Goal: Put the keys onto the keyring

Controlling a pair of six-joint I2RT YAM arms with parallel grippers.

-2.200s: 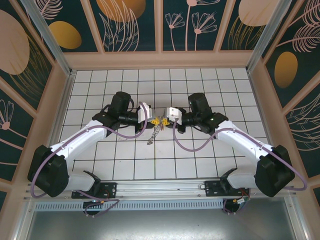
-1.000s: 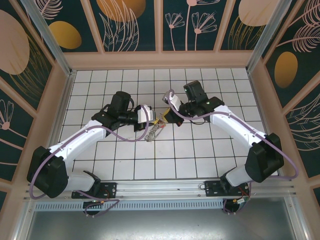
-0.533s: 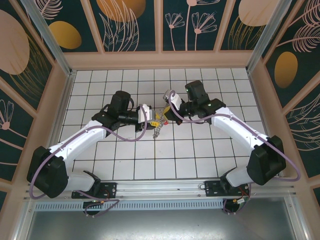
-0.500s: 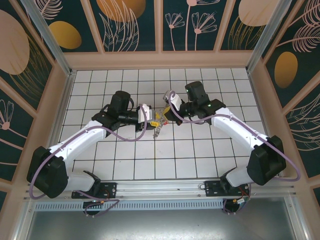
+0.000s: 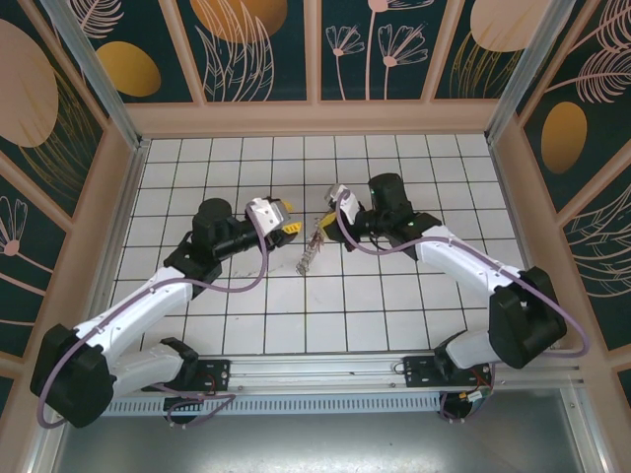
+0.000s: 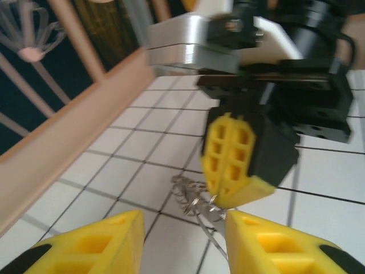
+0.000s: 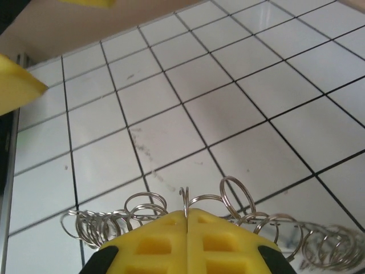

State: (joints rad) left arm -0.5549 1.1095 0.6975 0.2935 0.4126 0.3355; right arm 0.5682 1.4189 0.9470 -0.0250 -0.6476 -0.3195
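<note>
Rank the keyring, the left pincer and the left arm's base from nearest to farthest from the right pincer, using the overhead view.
1. The keyring, pinched in the right pincer, trailing toward the near edge.
2. The left pincer, just to its left, not touching.
3. The left arm's base, at the near-left edge.

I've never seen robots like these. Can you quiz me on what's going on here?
1. True or false: the right gripper is shut on the keyring.
2. The left gripper has its jaws: A) open, B) shut on a key, C) gripping the wall.
3. Fill in: the fingers of both grippers are coloured ___.
Key: 1 true; 2 A; 3 yellow.
</note>
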